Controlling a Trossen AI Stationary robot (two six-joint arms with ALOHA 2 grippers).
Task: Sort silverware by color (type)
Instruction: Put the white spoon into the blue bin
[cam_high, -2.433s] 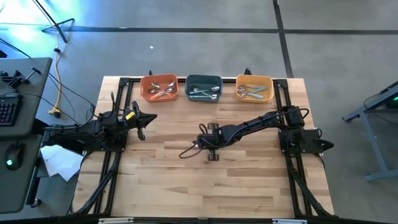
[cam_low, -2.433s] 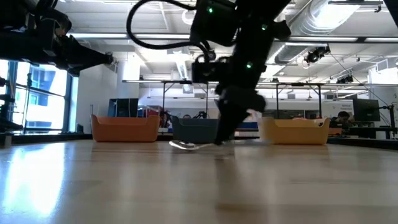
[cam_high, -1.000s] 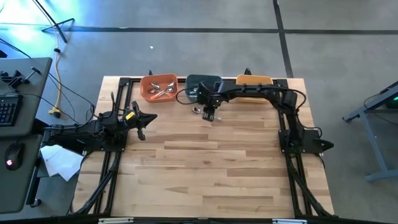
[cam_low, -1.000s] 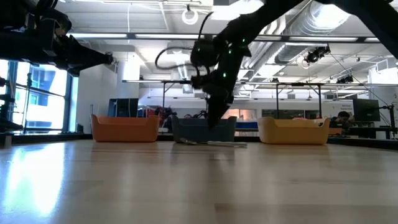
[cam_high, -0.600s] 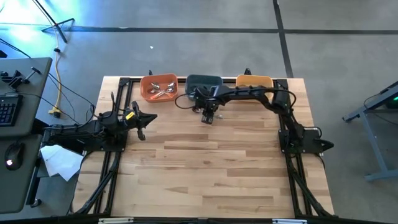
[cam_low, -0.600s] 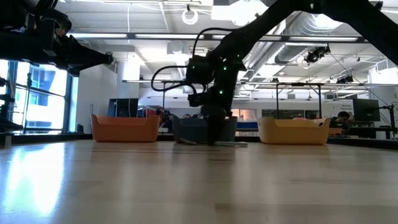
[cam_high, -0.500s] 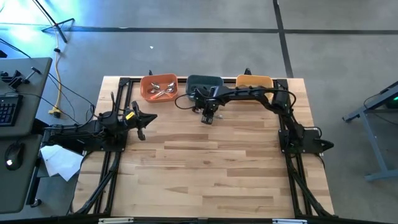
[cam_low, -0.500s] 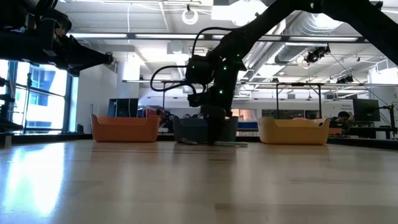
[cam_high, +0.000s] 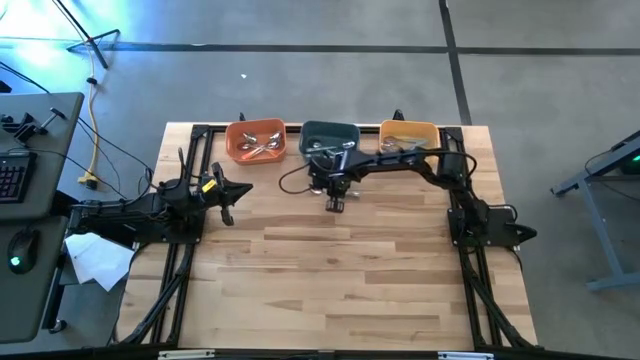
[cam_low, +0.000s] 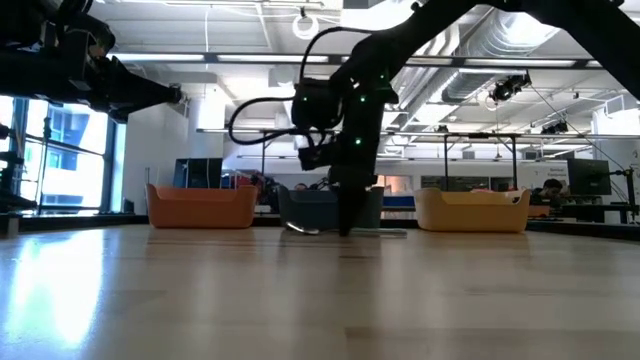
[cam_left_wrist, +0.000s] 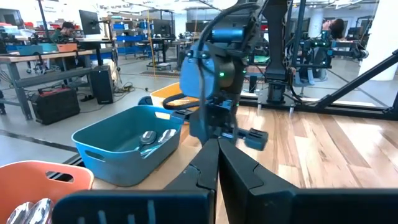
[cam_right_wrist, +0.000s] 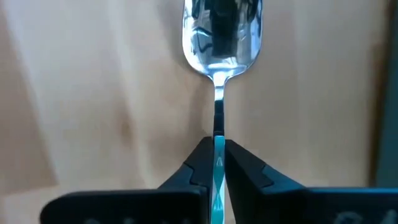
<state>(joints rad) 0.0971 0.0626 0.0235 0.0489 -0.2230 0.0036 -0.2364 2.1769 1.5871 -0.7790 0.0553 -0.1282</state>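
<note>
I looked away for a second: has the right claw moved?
Yes. The right claw, shut on a spoon, has backed slightly away from the teal bowl.

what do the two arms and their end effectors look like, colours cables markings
Both arms are dark, near black. The right end effector has two tapered black fingers. A black cable loops beside the right arm's wrist, and small green lights glow on its housing. The left end effector is dark too, with a yellow marking behind it on the left arm's wrist.
</note>
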